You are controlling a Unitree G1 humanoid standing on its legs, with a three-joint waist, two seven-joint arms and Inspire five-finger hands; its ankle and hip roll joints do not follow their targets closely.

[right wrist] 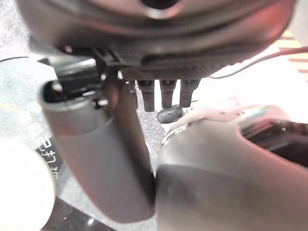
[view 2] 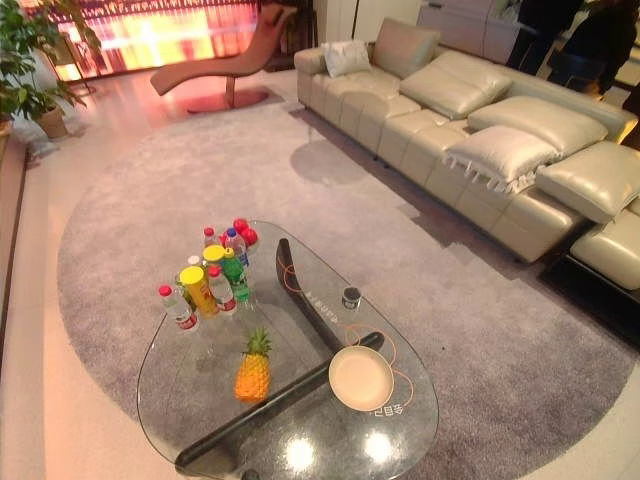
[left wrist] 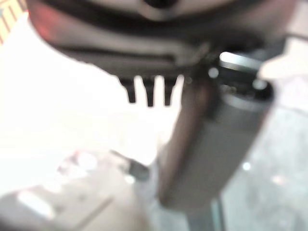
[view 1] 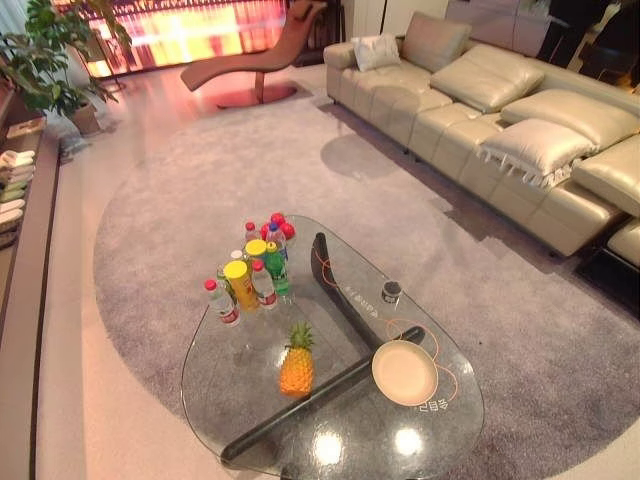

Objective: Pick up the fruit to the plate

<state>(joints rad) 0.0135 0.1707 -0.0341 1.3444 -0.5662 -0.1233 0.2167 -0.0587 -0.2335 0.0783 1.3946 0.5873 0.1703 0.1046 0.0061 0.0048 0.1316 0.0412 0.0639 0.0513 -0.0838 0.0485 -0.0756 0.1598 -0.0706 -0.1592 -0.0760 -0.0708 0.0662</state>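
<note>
The room is brightly lit; a window wall (view 1: 190, 30) at the far left glows overexposed in orange-pink; ceiling lights glare as white spots on the near end of the glass table (view 1: 330, 445); straight lines bow at the edges; both wrist views are blurred, the left washed out white.

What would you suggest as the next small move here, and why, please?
Probably bring one hand over the glass table toward the pineapple. It lies on its side, untouched, apart from the empty plate across the table's dark bar. The left hand and right hand hold nothing, fingers straight.
</note>
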